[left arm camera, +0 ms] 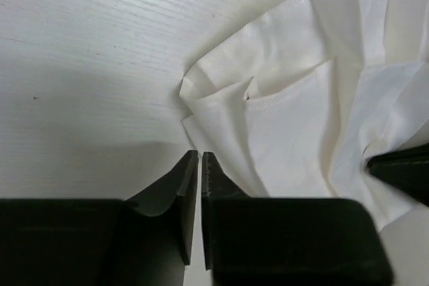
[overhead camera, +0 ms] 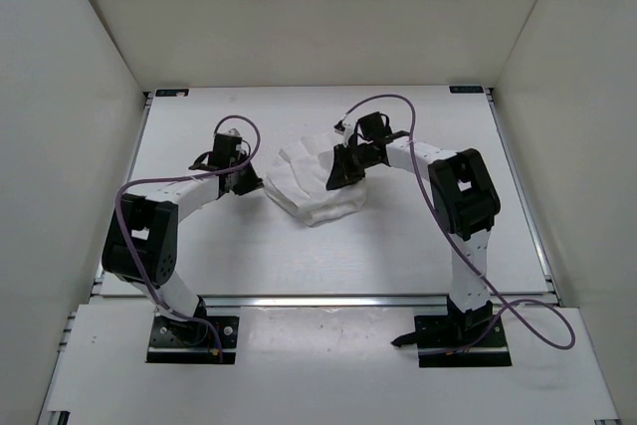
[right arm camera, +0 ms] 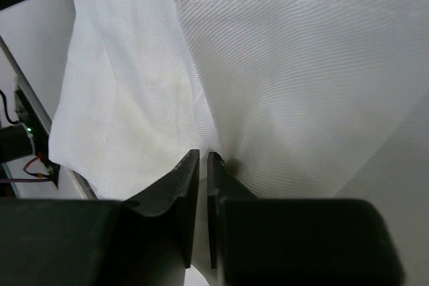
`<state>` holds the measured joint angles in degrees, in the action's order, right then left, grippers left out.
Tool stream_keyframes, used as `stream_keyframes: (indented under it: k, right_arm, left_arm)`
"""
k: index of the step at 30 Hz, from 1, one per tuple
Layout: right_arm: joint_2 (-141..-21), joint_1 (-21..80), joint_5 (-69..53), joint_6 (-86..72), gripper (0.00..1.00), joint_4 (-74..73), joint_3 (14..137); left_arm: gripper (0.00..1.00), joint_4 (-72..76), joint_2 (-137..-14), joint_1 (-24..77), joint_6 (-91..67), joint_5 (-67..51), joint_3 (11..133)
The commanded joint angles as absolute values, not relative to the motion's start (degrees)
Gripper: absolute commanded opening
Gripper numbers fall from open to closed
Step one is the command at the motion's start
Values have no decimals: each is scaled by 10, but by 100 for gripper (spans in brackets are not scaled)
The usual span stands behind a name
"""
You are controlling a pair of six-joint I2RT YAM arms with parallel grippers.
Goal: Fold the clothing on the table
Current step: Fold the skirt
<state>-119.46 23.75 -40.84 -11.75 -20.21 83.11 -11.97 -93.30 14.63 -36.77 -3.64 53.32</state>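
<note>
The clothing [overhead camera: 314,191] is a bunched white heap in the middle of the table [overhead camera: 299,256]. My left gripper [overhead camera: 251,182] is at the heap's left edge. In the left wrist view its jaws [left arm camera: 200,157] stand almost together with only a thin slit, right at the edge of the clothing [left arm camera: 288,118], with cloth running on behind the right jaw. My right gripper [overhead camera: 343,172] is on the heap's upper right. In the right wrist view its jaws [right arm camera: 202,157] are nearly together, with fabric of the clothing [right arm camera: 268,65] drawn into the narrow gap.
Thin metal rails [overhead camera: 518,186] border the table, and pale enclosure walls [overhead camera: 60,146] rise on the left, right and back. Purple cables [overhead camera: 418,166] loop off both arms. The right gripper's dark body [left arm camera: 402,172] shows at the right of the left wrist view.
</note>
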Motion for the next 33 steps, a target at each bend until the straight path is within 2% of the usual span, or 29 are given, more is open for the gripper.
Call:
stream_keyframes:
  k: [1,3,4,5,6,7,8,9,11,13,18,20,22,29,33]
  right_arm:
    - [-1140,224,-445,-129,12,-177,857]
    - [-1121,221,-466,-134,29,-181,885]
    - [-1105,220,-471,-141,34,-180,912]
    - [-1092,219,-471,-148,41,-178,932]
    - [-1072,214,-469,-151,50,-181,940]
    - [-1065,214,-461,-156,53,-177,953]
    - [-1040,210,-441,-160,60,-177,960]
    - [-1029,209,-409,-160,67,-179,960]
    - [-985,203,-354,-140,79,-184,941]
    - [-969,205,-283,-94,89,-201,915]
    - [-993,178,-210,-76,90,-293,869]
    - [-997,178,-193,-69,88,-298,849]
    - [-994,180,-159,-65,88,-301,830]
    - [-998,190,-180,-87,86,-263,803]
    - [-1020,212,-179,-84,86,-278,833]
  left_arm:
    - [21,-148,-901,149,-336,-100,576]
    - [33,-168,-896,142,-323,-113,630]
    - [45,-184,-892,147,-314,-115,643]
    - [52,-201,-889,149,-295,-112,670]
    - [65,-209,-886,148,-285,-106,697]
    - [76,-236,-890,152,-263,-99,715]
    - [81,-269,-896,155,-251,-89,751]
    - [90,-287,-903,158,-228,-71,777]
    - [97,-340,-912,159,-195,-54,806]
    - [99,-368,-913,158,-155,-41,815]
    - [99,-454,-922,174,-120,16,833]
    - [99,-480,-933,186,-114,56,839]
    - [98,-497,-946,191,-100,48,845]
    - [98,-451,-900,199,-118,50,797]
    - [99,-428,-872,179,-142,42,764]
